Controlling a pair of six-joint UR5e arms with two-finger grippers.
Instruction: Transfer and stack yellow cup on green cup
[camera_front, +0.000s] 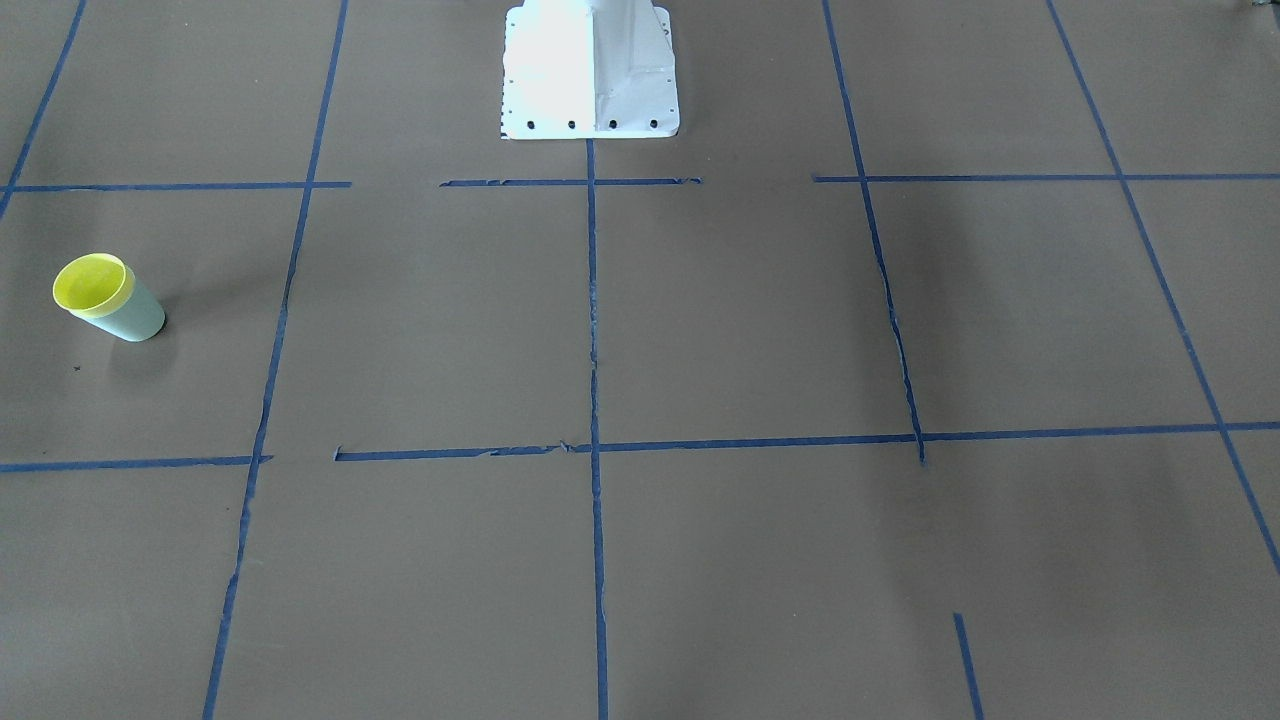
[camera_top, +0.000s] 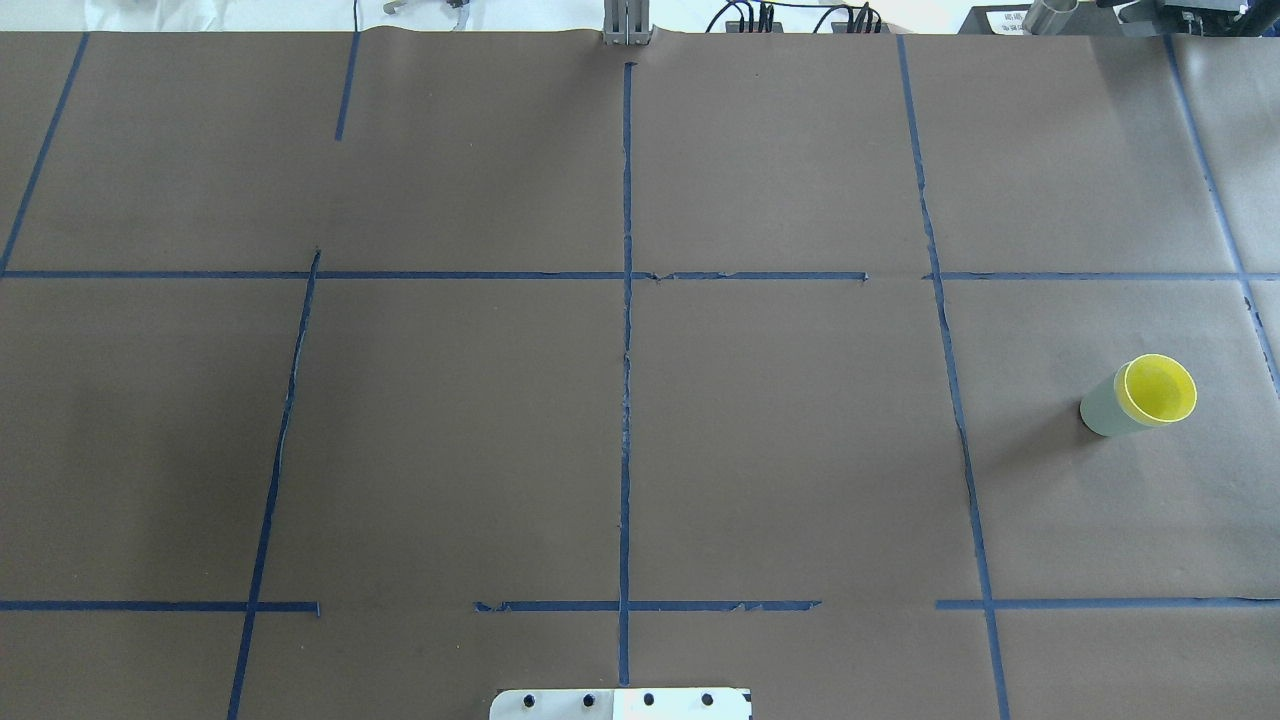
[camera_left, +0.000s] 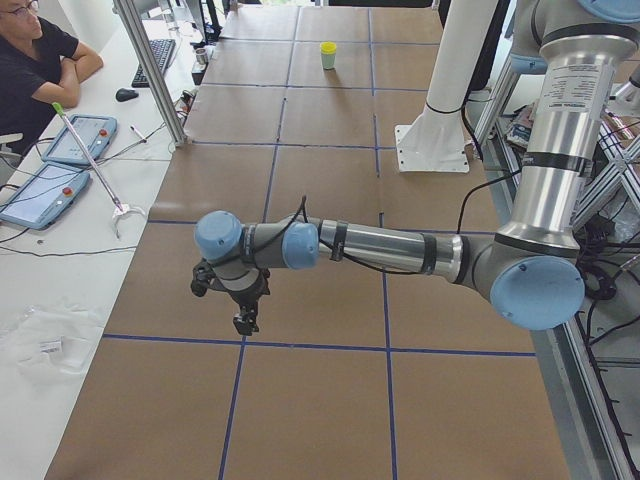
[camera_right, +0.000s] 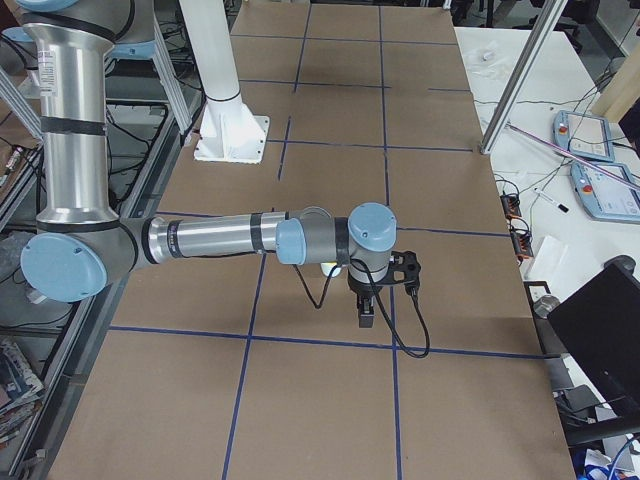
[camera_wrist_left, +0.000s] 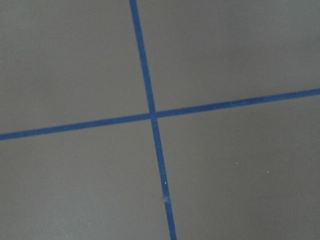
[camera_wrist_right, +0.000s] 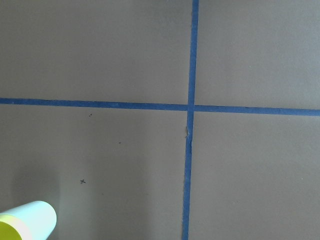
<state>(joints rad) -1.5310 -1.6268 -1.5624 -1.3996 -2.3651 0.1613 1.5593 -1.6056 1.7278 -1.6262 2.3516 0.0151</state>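
Standing green cup (camera_front: 137, 320); yellow cup (camera_front: 91, 282) inside

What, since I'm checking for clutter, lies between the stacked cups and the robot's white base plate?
Only brown table covering crossed by blue tape lines, seen overhead; nothing stands between the yellow cup, nested in the green cup, and the base plate.

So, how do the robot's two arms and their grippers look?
Both the left arm and the right arm are silver-grey tubes with light blue joint caps. The left gripper and right gripper are black. A black cable hangs by the right wrist.
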